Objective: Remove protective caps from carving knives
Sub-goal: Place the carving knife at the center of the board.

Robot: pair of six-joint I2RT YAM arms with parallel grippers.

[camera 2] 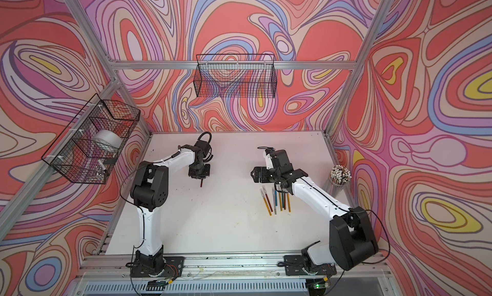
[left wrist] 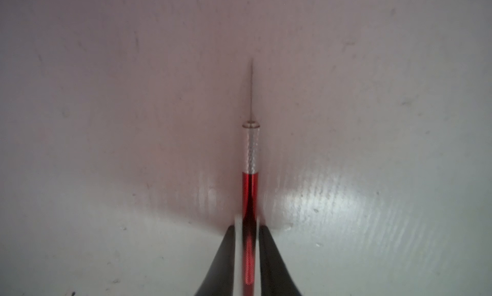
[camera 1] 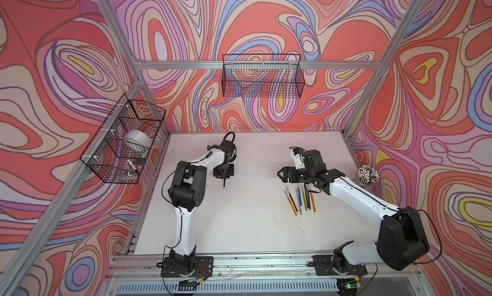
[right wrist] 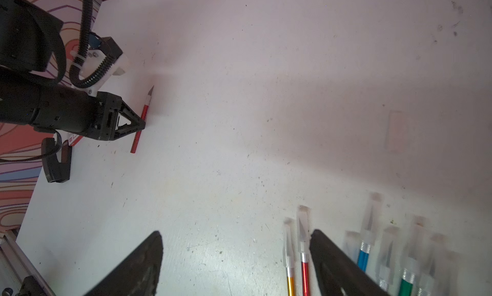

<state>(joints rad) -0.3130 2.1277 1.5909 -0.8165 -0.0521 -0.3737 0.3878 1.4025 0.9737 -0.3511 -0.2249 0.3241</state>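
Red knife (left wrist: pixel 249 190): shiny red handle, knurled silver collar, thin blade (left wrist: pixel 251 89) bare, cap off. Loc: left-centre of white table (camera 1: pixel 239 222), far half. Low at surface; contact w/ table can't be told.
L gripper (camera 1: pixel 224 178): pointing down, jaws narrow, pads (left wrist: pixel 237 228) snug on both sides of red handle, holding it approx. mid-shaft.
R gripper (camera 1: pixel 282 174): aimed left, jaws wide, nothing btwn them. Hovers above table, just left of row.
Capped knives (camera 1: pixel 300 198): row on table right of centre, under R wrist. Gold, red, blue, green handles, roughly parallel, close together.
Caps (right wrist: pixel 303 222): translucent whitish tubes over blade ends, blades show through.
Cup of white-tipped sticks (camera 1: pixel 367 176): right table edge, apart from row.
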